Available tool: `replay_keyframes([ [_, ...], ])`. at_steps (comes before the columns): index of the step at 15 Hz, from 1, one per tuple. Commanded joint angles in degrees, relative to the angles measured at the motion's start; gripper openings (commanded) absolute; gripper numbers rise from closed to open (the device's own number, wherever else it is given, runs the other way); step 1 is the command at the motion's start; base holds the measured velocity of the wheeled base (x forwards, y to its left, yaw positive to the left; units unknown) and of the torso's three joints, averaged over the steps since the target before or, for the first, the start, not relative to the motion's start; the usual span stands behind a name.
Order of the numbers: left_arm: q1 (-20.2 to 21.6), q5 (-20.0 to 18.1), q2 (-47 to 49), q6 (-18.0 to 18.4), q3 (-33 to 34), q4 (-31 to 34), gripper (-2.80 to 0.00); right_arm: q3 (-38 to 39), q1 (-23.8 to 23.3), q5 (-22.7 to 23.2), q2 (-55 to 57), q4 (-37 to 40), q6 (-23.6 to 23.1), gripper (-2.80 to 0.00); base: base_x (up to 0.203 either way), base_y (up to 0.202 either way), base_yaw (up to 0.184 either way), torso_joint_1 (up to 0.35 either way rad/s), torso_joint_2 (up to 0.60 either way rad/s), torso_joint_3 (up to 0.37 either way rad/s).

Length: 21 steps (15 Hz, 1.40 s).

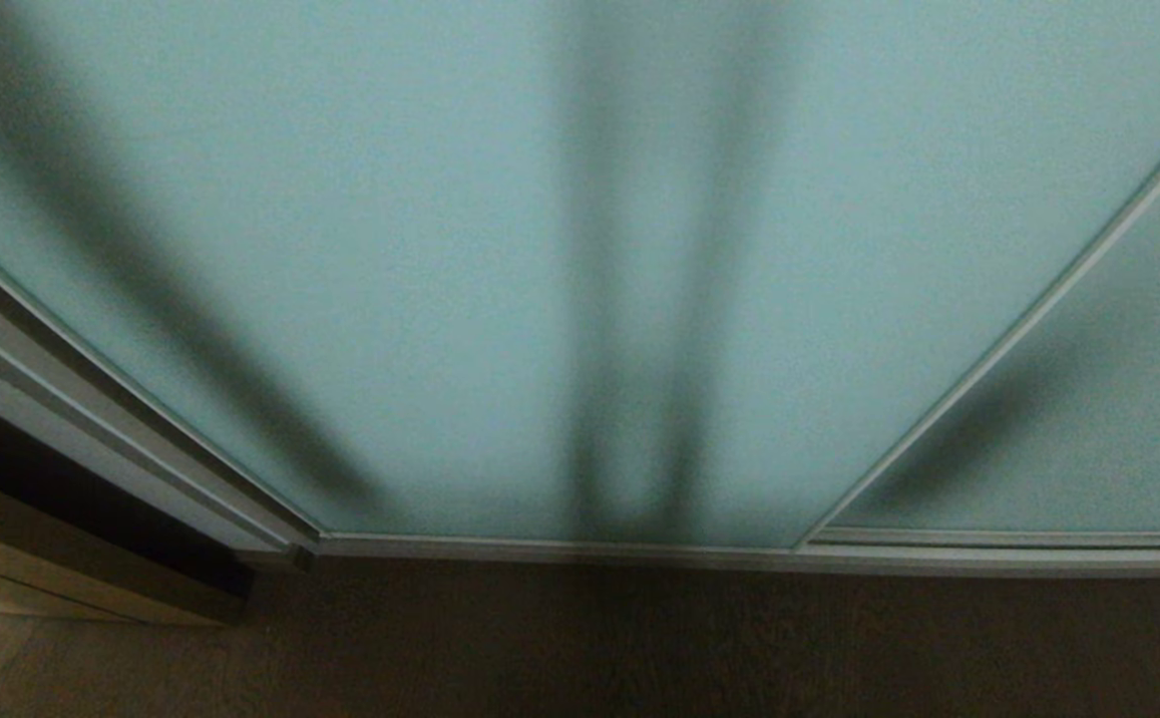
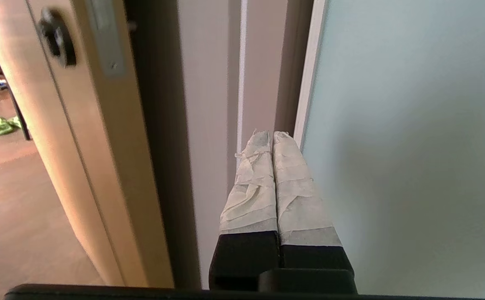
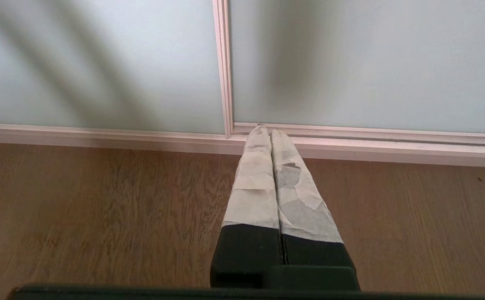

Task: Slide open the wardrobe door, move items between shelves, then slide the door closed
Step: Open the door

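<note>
The sliding wardrobe door, frosted pale blue-green glass in a thin silver frame, stands closed and fills the head view. Neither arm shows there. In the left wrist view my left gripper is shut with nothing in it. Its taped fingertips lie just beside the door's silver side frame, and the glass spreads out on its far side. My right gripper is shut and empty, low over the wooden floor, pointing at the spot where the two panels meet. The items and the shelves are hidden behind the glass.
A second frosted panel adjoins the door on the right. The silver floor track runs along the bottom. A grey wardrobe side post and a wooden room door with a black handle stand left of the left gripper.
</note>
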Motion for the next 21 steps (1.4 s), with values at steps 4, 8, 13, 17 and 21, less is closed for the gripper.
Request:
replay_keyframes([
  [4, 17.4, -9.6, 6.7, -1.7, -6.1, 1.6, -2.8, 0.0, 0.0, 0.0, 0.0, 0.0, 0.0, -2.8, 0.0, 0.0, 0.0, 0.0, 0.0, 0.0],
  [8, 28.5, -29.9, 7.7, -6.4, -7.6, 10.2, -2.8, 0.0, 0.0, 0.0, 0.0, 0.0, 0.0, -2.8, 0.0, 0.0, 0.0, 0.0, 0.0, 0.0],
  [13, 34.6, -44.6, 9.0, -12.0, -8.1, 12.5, -2.8, 0.0, 0.0, -0.1, 0.0, 0.0, 0.0, -2.8, 0.0, 0.0, 0.0, 0.0, 0.0, 0.0],
  [17, 38.8, -44.4, 13.2, -12.5, -10.2, 9.2, -2.8, 0.0, 0.0, 0.0, 0.0, 0.0, 0.0, -2.8, 0.0, 0.0, 0.0, 0.0, 0.0, 0.0],
  [21, 40.7, -44.5, 16.8, -14.0, -12.4, 4.7, -2.8, 0.0, 0.0, -0.1, 0.1, 0.0, 0.0, -2.8, 0.0, 0.0, 0.0, 0.0, 0.0, 0.0],
])
